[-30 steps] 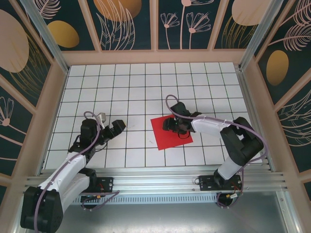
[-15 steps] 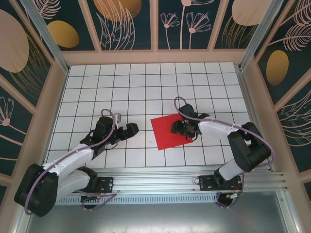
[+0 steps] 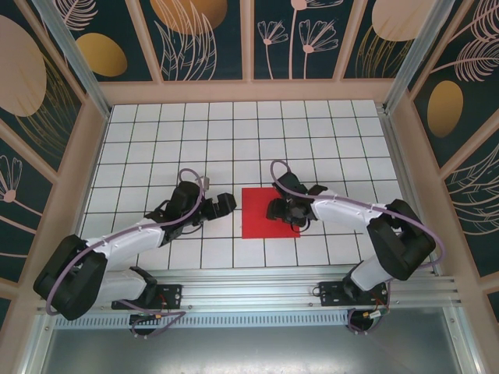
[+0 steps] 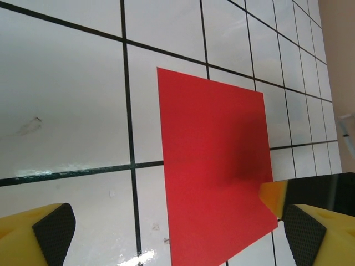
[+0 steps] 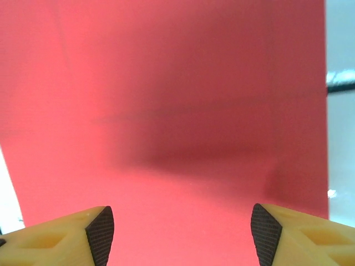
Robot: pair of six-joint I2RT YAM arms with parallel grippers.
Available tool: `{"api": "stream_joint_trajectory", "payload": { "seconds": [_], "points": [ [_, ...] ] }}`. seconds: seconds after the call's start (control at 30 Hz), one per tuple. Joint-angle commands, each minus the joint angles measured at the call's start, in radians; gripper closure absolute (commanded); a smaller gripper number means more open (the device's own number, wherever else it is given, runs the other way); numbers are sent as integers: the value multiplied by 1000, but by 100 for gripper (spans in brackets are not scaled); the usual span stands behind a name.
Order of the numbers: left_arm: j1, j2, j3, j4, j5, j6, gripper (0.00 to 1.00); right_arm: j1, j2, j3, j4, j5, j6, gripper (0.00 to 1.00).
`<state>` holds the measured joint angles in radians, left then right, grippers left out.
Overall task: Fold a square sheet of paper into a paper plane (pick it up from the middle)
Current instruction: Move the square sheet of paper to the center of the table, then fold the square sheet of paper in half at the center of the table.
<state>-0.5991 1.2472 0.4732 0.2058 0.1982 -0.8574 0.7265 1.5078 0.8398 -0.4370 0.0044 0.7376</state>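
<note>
The top camera looks down on the paper from high above. The left wrist camera faces it low from its left. The right wrist camera sits closest over it. All three share it.

Bright, even light falls from above me. Up close, the square sheet of paper looks soft, a dark shadow banding it. Glare glints on the white tiles by my left fingers.
</note>
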Motion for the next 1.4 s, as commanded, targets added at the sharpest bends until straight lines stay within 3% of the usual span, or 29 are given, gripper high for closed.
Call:
{"api": "stream_joint_trajectory", "payload": {
  "seconds": [0.0,0.1,0.23,0.4,0.47,0.6,0.87,1.37],
  "points": [
    [-6,-40,19,-22,-123,33,2,4,14,116,-134,108,-110,27],
    [-7,-59,23,-53,-200,44,1,28,76,177,-169,127,-127,26],
    [-6,-81,22,-72,-256,72,2,33,162,232,-180,62,-137,18],
    [-6,-185,-71,27,-333,26,1,34,232,280,-200,65,-119,17],
    [-6,-231,-112,92,-335,34,2,36,256,299,-201,55,-114,12],
    [-6,-263,-159,186,-283,32,1,36,294,329,-201,30,-118,8],
    [-7,-186,-145,210,-213,24,1,41,352,368,-237,35,-93,8],
    [-6,-144,-136,208,-175,14,1,57,448,320,-204,15,-67,10]
  ]
}}
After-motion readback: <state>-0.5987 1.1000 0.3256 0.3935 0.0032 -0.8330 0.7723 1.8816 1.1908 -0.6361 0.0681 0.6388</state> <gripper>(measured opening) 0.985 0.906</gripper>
